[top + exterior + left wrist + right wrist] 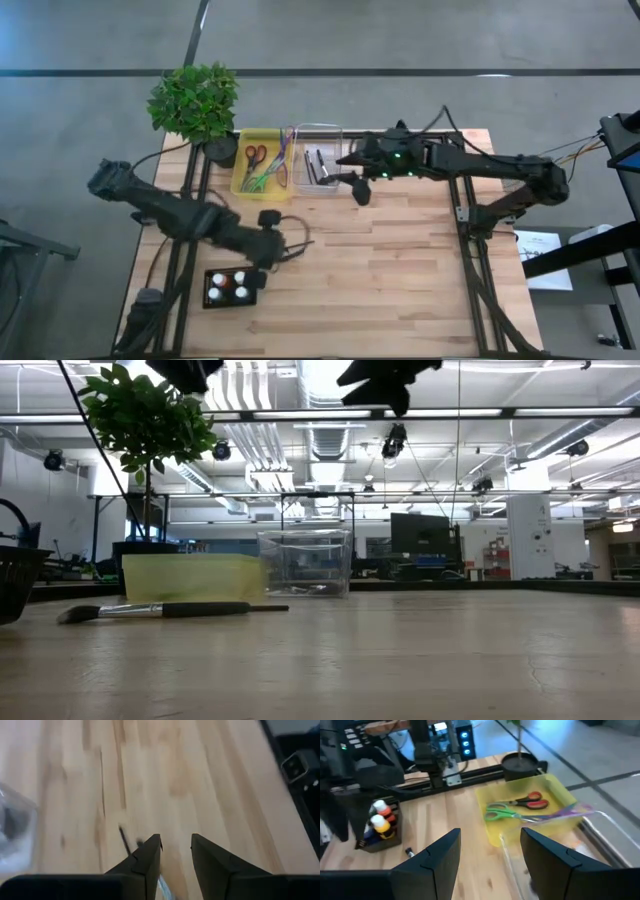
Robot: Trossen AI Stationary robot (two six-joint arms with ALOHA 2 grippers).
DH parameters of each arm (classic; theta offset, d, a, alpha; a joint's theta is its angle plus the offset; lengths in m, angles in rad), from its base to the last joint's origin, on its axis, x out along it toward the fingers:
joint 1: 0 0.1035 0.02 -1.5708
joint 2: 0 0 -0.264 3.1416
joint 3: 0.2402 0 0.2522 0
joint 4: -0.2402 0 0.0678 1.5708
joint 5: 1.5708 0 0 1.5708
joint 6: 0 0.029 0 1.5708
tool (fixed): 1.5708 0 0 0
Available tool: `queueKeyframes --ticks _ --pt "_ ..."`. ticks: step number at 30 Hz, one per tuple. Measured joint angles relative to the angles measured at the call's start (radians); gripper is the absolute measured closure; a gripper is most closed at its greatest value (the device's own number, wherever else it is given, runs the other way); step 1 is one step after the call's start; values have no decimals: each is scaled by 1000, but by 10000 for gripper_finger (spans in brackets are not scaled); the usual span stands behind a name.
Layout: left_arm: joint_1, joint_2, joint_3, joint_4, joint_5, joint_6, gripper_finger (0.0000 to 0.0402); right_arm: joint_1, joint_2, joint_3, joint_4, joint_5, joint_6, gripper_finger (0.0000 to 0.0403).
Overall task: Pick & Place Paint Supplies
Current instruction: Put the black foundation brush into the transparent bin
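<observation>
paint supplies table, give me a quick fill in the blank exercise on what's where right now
1. The scissors lie in the ____ bin.
2. The clear container stands right beside the yellow bin, on the side away from the ____.
3. The paintbrush lies flat on the ____.
4. The right gripper hangs above the clear container with its fingers ____.

Missing words: yellow; potted plant; wooden table; open

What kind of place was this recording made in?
Probably a lab or workshop hall, not a home: the low view shows exposed ceiling ducts and strip lights over rows of benches with monitors. The wooden table stands on a bare concrete floor.
</observation>
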Motion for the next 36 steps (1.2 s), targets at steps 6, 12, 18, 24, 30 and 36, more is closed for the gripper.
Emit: queueKeyframes --ticks 6,12,18,24,30,36 --pt "76 148 150 -244 151 -82 285 -5 -116 -124 12 34 8 197" --pt "91 381 378 -493 220 -95 285 -19 -229 -245 37 61 28 197" --pt "89 528 436 -637 244 -118 285 -16 -357 -355 89 60 45 197" --pt "96 556 342 -616 283 -163 285 -18 -474 -425 97 64 52 197" --pt "100 557 208 -504 312 -178 285 -10 -534 -464 123 56 56 197" --pt "107 557 152 -468 319 -200 285 13 -523 -493 178 52 55 197"
